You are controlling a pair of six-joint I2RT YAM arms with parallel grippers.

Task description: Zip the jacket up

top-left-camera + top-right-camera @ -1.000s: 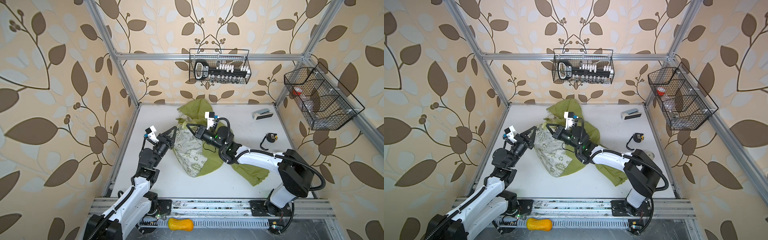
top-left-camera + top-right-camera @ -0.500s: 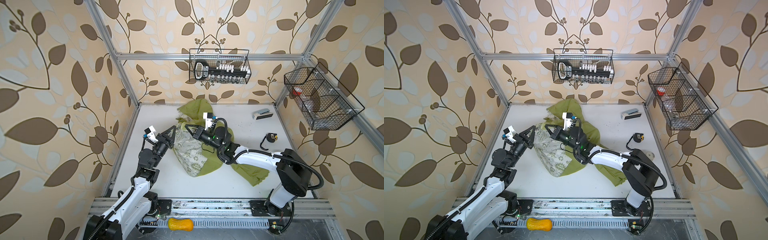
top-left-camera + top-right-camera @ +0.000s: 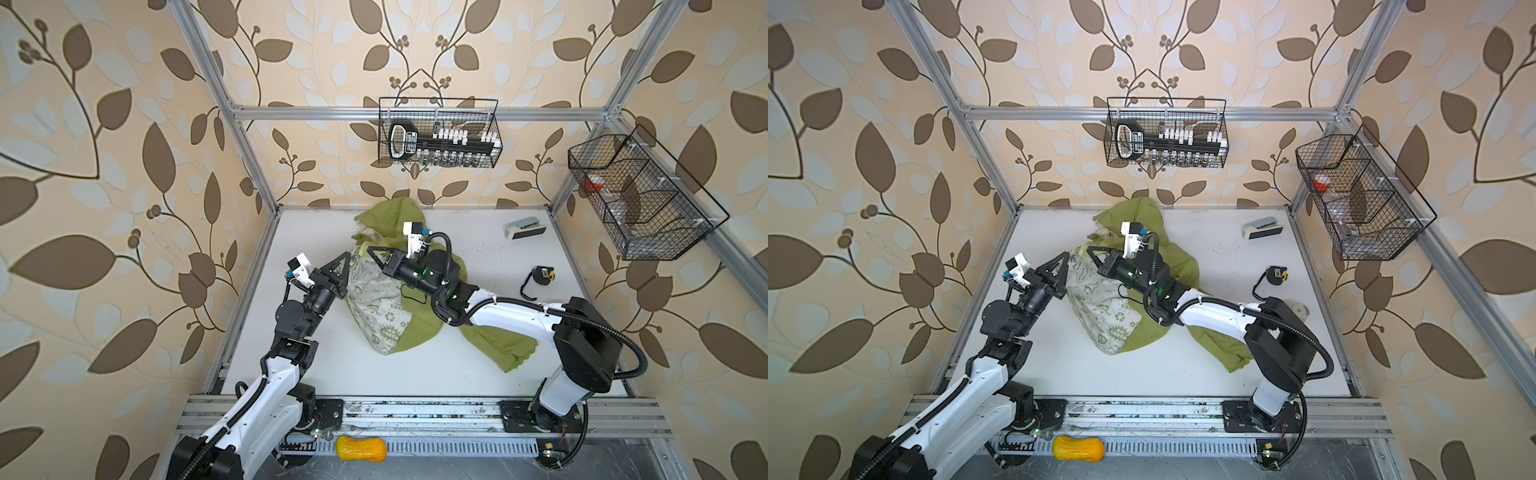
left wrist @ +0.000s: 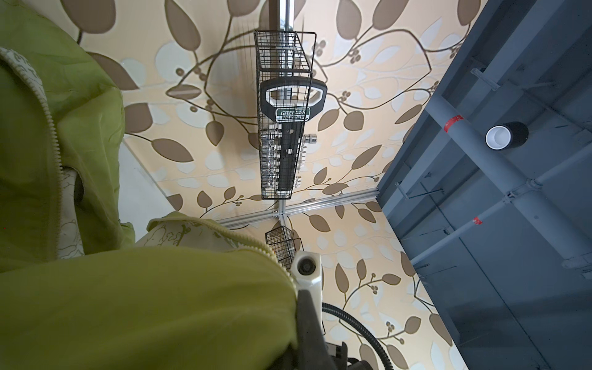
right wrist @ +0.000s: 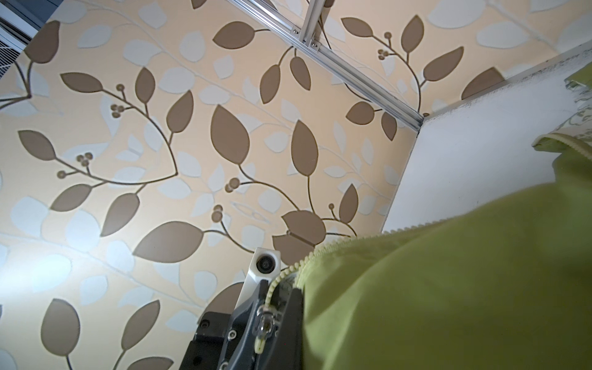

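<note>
- jacket (image 3: 419,328) (image 3: 1177,259): olive-green, crumpled, unzipped, mid table toward the far side. Far end is bunched against the far wall.
- lining (image 3: 374,309): white w/ green print, turned outward on the jacket's left half.
- One green flap trails near-right and passes under the right arm.
- Upper front edge is lifted off the table, strung between the two hands.
- left hand (image 3: 347,258) (image 3: 1064,261) (image 5: 272,307): fingers pressed together, pinching the jacket's zip edge from the left.
- slider (image 5: 263,323): clear pull, sits right in the left hand's grip.
- zip teeth (image 5: 320,253) run out of that grip along the green edge.
- right hand (image 3: 370,250) (image 3: 1090,249) (image 4: 309,307): pressed together too, pinching the facing jacket edge from the right.
- The two hands' tips are just beside each other; can't tell if touching.
- Left wrist view shows 2 separate teeth rows, not meshed.
- table (image 3: 478,374): white.
- grey-white box-shaped item (image 3: 525,227): far-right on the table, well apart from the jacket.
- black-yellow item (image 3: 540,275): has a black strap, right side, nearer than the box-shaped item.
- far-wall basket (image 3: 438,133): wire, holds a socket rack.
- right-wall basket (image 3: 640,199): wire, w/ a red-topped thing inside.
- orange gourd-shaped obj (image 3: 360,454): on the near rail, off the table.
</note>
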